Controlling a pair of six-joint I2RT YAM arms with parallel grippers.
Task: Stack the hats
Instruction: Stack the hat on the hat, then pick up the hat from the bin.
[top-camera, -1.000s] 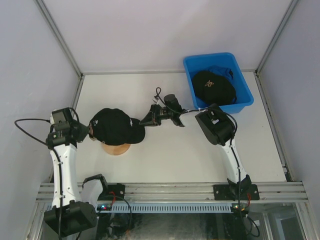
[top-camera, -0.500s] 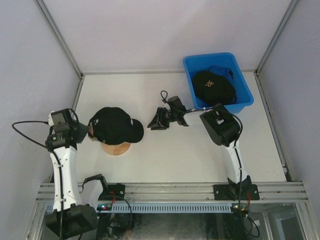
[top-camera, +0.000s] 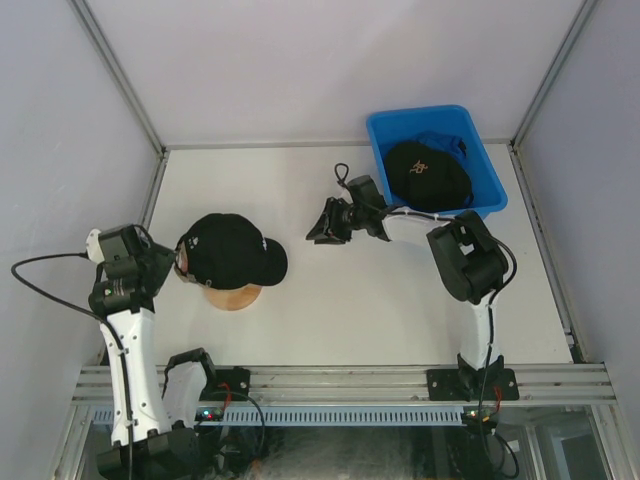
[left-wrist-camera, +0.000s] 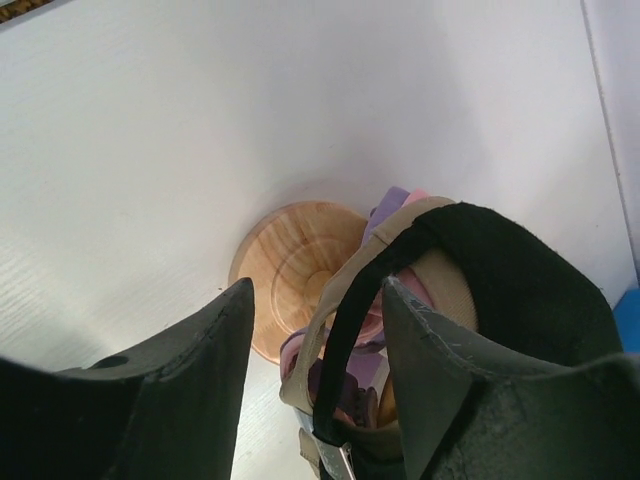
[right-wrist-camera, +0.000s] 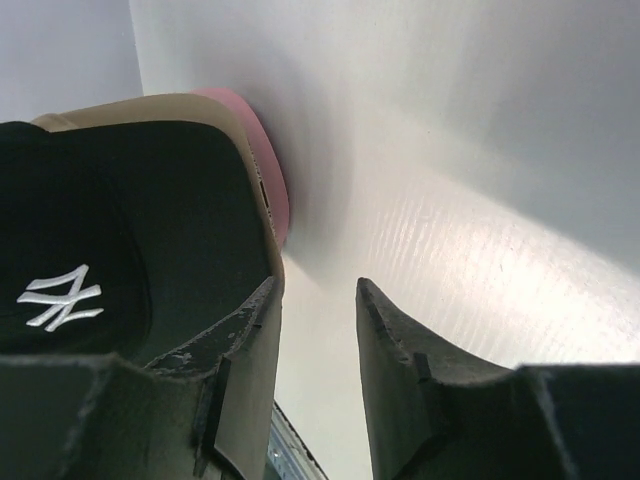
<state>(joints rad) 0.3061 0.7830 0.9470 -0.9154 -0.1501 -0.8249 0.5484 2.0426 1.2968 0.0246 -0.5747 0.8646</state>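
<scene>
Flanking the stacked hats (top-camera: 228, 250), left claw (top-camera: 177, 263) close behind, right claw (top-camera: 319, 235) well clear, both spread and empty.

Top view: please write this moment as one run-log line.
hat stack: on wooden stand, black cap on top | left claw: open beside it | right claw: open, empty

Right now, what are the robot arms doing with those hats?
Stacking caps on a wooden stand. A black cap is on top, over tan, pink and lavender ones. The left gripper is open at the back straps; the right gripper is open near the brims, holding nothing. Another black cap and a blue cap lie in the blue bin.
</scene>
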